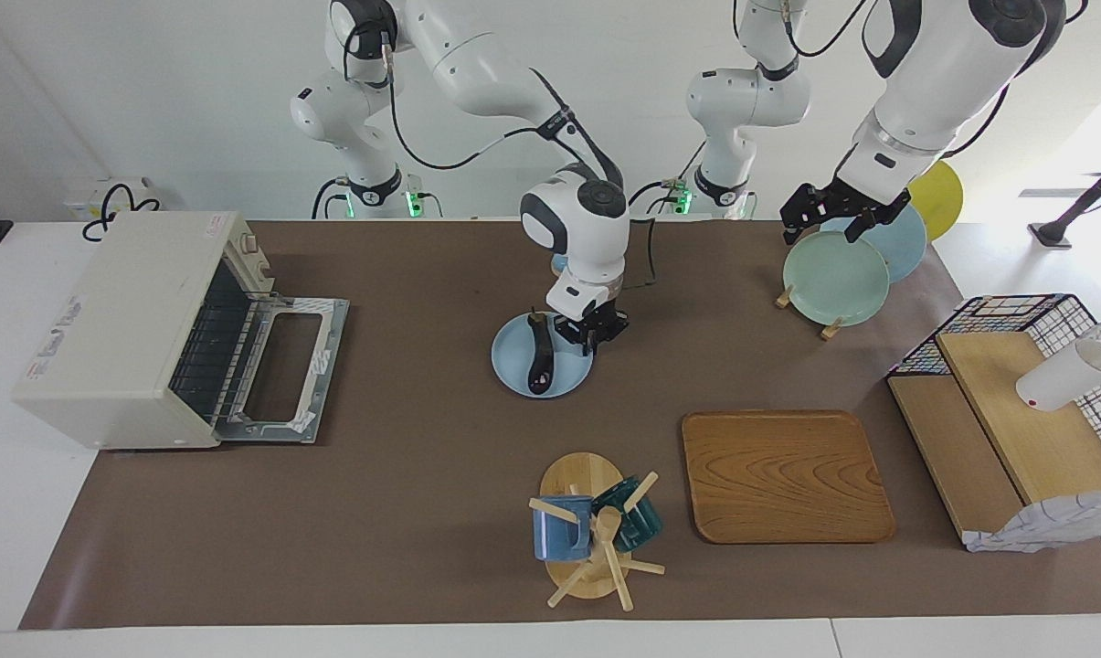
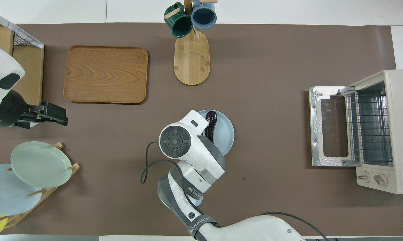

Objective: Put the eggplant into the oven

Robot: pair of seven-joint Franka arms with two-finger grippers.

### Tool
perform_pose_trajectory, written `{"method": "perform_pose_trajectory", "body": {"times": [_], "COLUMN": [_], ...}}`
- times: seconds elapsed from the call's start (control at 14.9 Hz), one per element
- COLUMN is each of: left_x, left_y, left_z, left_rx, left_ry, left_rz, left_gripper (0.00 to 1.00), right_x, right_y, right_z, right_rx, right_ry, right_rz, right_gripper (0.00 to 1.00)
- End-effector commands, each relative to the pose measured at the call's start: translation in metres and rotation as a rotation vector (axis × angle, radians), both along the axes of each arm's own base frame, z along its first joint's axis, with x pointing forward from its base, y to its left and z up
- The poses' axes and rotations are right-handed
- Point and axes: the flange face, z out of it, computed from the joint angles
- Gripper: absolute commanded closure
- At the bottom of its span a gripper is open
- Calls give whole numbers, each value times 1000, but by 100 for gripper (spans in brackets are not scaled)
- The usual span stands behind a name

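Since the move coming up is a carry to the boxy cream-white toaster oven (image 1: 139,320), I'm starting there: it's sitting at the right arm's end of the tabletop, with its glass-window door (image 1: 280,366) hanging down flat and facing the middle.

The slim glossy dark purple eggplant (image 1: 539,356) is lying on a round pale blue plate (image 1: 513,361) around the middle of the tabletop, a bit closer to the robots' edge. Its long axis is running from the robots' edge toward the opposite edge, with what looks like the stem end pointing at the robots.

Here's the catch: the right gripper (image 1: 591,336) is sitting low over that plate with its fingertips pinched together, but just beside the eggplant, toward the left arm's end, not around it. I'm guessing it's closing on the plate's rim. The wrist is pointing straight down, elbow bent high.

The left gripper (image 1: 833,215) is waiting, spread wide and empty, high up between the plate rack and the wooden tray.
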Motion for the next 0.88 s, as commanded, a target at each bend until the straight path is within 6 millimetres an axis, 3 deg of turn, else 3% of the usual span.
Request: {"method": "perform_pose_trajectory", "body": {"times": [0.0, 0.07, 0.2, 0.34, 0.54, 0.67, 0.81], "left_x": [0, 0, 0, 0, 0, 0, 0], "left_y": [6, 6, 6, 6, 6, 6, 6], "left_z": [6, 6, 6, 6, 6, 6, 6], "left_rx": [17, 17, 17, 17, 17, 17, 17], "left_ry": [4, 4, 4, 3, 4, 3, 3], "left_rz": [-3, -3, -3, -3, -3, -3, -3], "left_gripper": [0, 0, 0, 0, 0, 0, 0], "right_x": [6, 17, 50, 62, 75, 74, 57], "right_y": [-6, -9, -40, -72, -158, -232, -300], "right_z": [27, 43, 69, 90, 124, 150, 162], "right_rx": [-35, -86, -175, -195, -216, -202, -169], "right_ry": [38, 35, 37, 63, 149, 197, 217], "right_rz": [-8, 5, -5, -5, -8, -24, -25], "right_gripper": [100, 100, 100, 100, 100, 100, 100]}}
